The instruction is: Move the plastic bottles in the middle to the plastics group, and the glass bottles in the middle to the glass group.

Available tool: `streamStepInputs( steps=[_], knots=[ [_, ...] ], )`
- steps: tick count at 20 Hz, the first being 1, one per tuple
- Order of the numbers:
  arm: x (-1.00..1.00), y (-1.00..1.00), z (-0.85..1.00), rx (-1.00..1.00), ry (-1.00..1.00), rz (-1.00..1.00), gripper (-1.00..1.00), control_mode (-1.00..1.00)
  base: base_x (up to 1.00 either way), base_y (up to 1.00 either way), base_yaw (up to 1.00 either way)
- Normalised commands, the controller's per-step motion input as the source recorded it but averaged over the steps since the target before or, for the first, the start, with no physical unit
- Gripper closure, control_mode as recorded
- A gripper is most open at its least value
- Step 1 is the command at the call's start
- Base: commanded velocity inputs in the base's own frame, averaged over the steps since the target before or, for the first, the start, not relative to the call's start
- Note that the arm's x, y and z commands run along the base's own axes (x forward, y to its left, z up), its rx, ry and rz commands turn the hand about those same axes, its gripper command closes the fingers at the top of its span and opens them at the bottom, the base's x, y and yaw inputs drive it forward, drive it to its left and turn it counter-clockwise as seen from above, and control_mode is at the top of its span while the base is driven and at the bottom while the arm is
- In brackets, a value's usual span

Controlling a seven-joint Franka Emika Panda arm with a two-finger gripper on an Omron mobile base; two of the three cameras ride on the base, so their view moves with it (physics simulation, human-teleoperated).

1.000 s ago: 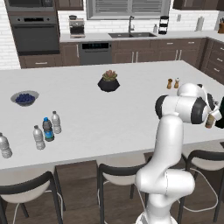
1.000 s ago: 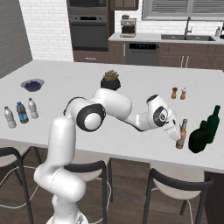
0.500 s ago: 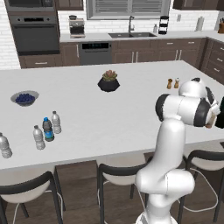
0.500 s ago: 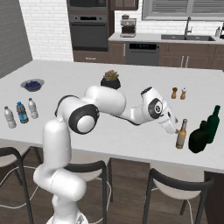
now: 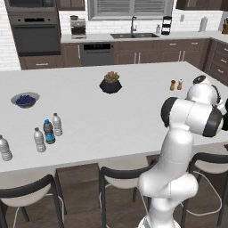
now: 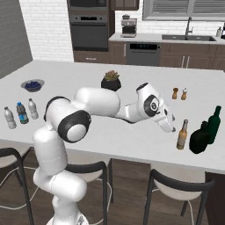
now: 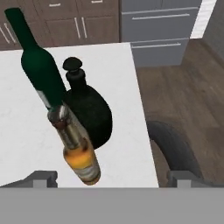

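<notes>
The glass bottle, amber with a long neck, stands upright near the counter's right front edge, beside a round dark bottle and a tall green bottle. My gripper hovers just left of it, open and holding nothing. In the hand view the amber bottle stands free ahead of the open gripper, with the dark bottle and the green bottle behind it. At the counter's left end, a blue-capped plastic bottle stands among clear ribbed bottles of the plastics group.
A potted plant sits mid-counter, salt and pepper shakers behind the gripper, and a bowl of blueberries at the far left. Stools line the front edge. The counter's right edge drops off just past the glass bottles.
The gripper has drawn back a little to the left from the amber bottle, which stays standing by the dark bottles. The plastic bottles have not moved.
</notes>
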Motion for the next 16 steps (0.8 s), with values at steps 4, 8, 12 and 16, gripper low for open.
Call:
streamStepInputs(
  steps=[4, 8, 12, 16],
  knots=[
    [-0.54, 0.79, 0.44, -0.03, 0.02, 0.22, -1.00, -1.00, 0.00, 0.00, 0.00],
    [-0.53, 0.92, 0.48, -0.05, 0.09, 0.32, -1.00, -1.00, 0.00, 0.00, 0.00],
    [-0.56, 0.99, 0.15, -0.01, 0.09, 0.40, -1.00, -1.00, 0.00, 0.00, 0.00],
    [-0.77, 0.66, 0.00, 0.00, 0.00, 0.39, -1.00, -1.00, 0.00, 0.00, 0.00]
  ],
)
